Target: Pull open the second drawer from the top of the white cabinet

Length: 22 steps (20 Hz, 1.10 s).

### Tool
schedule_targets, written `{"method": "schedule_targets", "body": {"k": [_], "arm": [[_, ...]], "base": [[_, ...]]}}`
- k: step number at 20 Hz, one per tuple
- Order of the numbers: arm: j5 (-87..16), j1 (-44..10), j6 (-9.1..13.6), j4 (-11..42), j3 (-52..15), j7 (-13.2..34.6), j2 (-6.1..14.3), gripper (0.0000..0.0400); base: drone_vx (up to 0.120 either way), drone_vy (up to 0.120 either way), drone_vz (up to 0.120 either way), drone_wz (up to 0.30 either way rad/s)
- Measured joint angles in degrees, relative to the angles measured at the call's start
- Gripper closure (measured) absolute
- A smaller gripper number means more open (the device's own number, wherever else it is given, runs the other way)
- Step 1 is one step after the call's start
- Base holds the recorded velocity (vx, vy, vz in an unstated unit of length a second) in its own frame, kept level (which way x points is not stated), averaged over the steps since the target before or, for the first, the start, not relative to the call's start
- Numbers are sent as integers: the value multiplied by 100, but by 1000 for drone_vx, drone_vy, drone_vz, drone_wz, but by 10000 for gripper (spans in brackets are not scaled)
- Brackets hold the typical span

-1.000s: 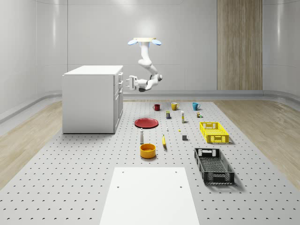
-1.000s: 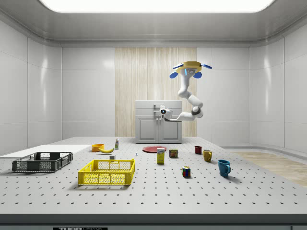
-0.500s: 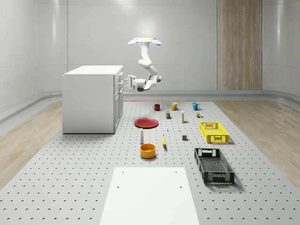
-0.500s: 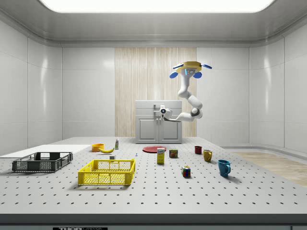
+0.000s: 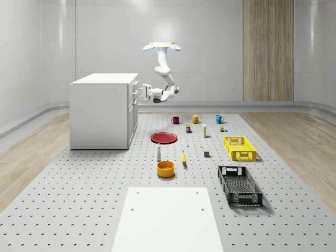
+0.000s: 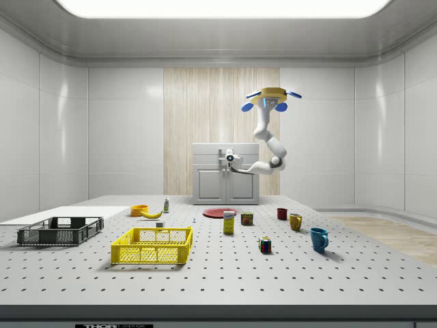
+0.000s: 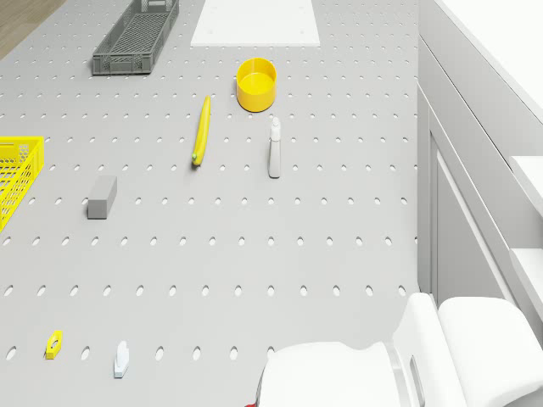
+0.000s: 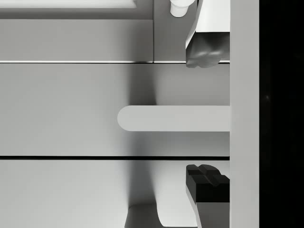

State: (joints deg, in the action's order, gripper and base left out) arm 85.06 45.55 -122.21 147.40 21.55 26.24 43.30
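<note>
Wrist view: fingers [image 8: 205, 53] astride drawer handle [image 8: 173, 118], drone [image 5: 162, 46] hovering beside cabinet [image 5: 102, 110]

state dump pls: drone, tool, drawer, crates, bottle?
drone: hovering in front of the white cabinet
tool: open, straddling the handle, not closed on it
second drawer: looks shut
yellow crate: empty
black crate: empty
bottle: upright

The drone [image 5: 162, 46] near the top centre of the whole-scene view has a flat tan-yellow body with 2 blue rotor discs at its sides. Below it hangs a glossy white arm [image 5: 165, 73] of rounded segments with grey joints. The fingers [image 8: 205, 183] show 1 pale grey pad and 1 black ribbed pad.
</note>
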Motion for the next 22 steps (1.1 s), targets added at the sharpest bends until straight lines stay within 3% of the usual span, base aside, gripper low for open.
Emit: {"method": "schedule_targets", "body": {"k": [13,22], "arm": [[443,-212,74,-180,-410,-170,-388,100],[605,-438,179,-219,-645,-205,-502,100]], "base": [[0,0,0,0],[0,0,0,0]]}}
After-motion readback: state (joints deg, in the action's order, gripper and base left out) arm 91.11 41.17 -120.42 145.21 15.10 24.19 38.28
